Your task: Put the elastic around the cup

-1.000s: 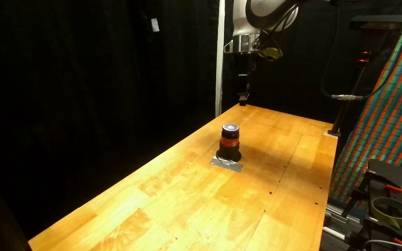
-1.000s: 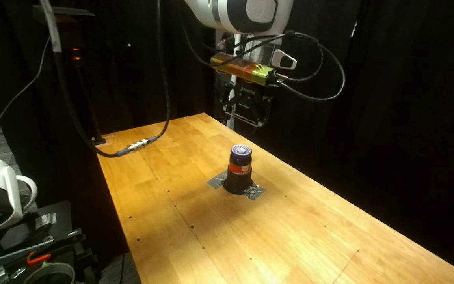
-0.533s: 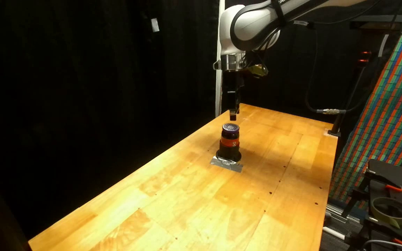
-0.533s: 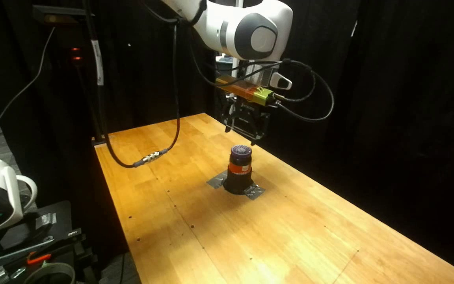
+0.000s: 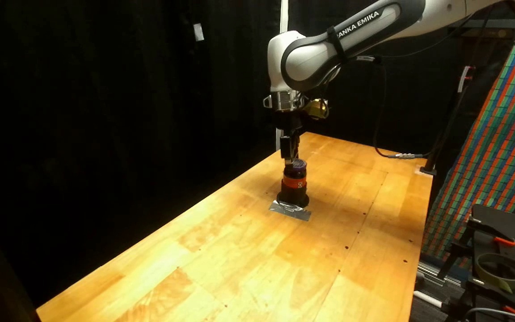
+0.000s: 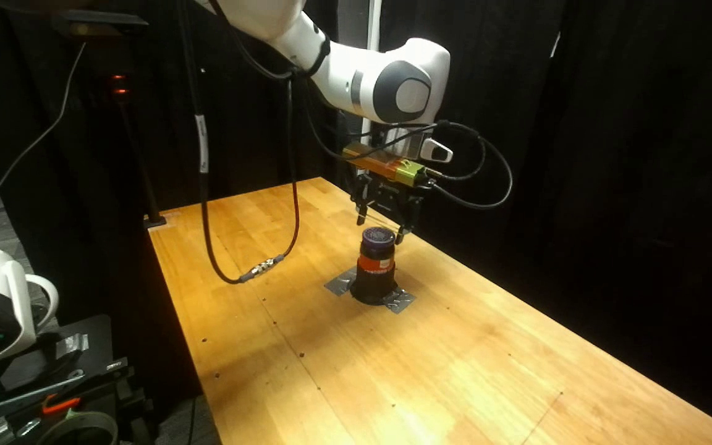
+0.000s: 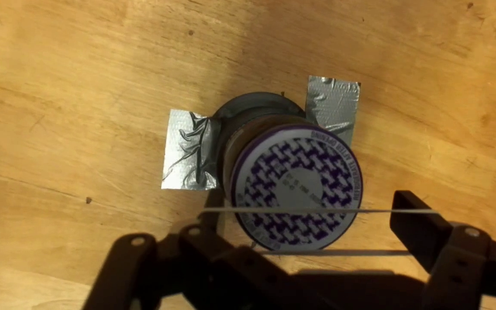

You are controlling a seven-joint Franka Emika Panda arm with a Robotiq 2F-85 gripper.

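The elastic [image 7: 377, 211] is stretched in two strands between the fingers [image 7: 420, 224] of the gripper [image 6: 381, 230], which are set wide apart and point downward. The cup [image 6: 376, 264] stands upright just below the gripper, seated in a black base [image 6: 373, 289] with silver tape [image 6: 399, 301] at its sides on the wooden table [image 6: 486, 346]. In the wrist view, the purple-and-white lid [image 7: 299, 185] of the cup lies between the two fingers, nearer the left one; the far strand crosses over the lid, and the near strand runs by its near edge. In an exterior view, one fingertip [image 5: 289, 162] overlaps the left side of the lid. Contact between elastic and lid cannot be determined.
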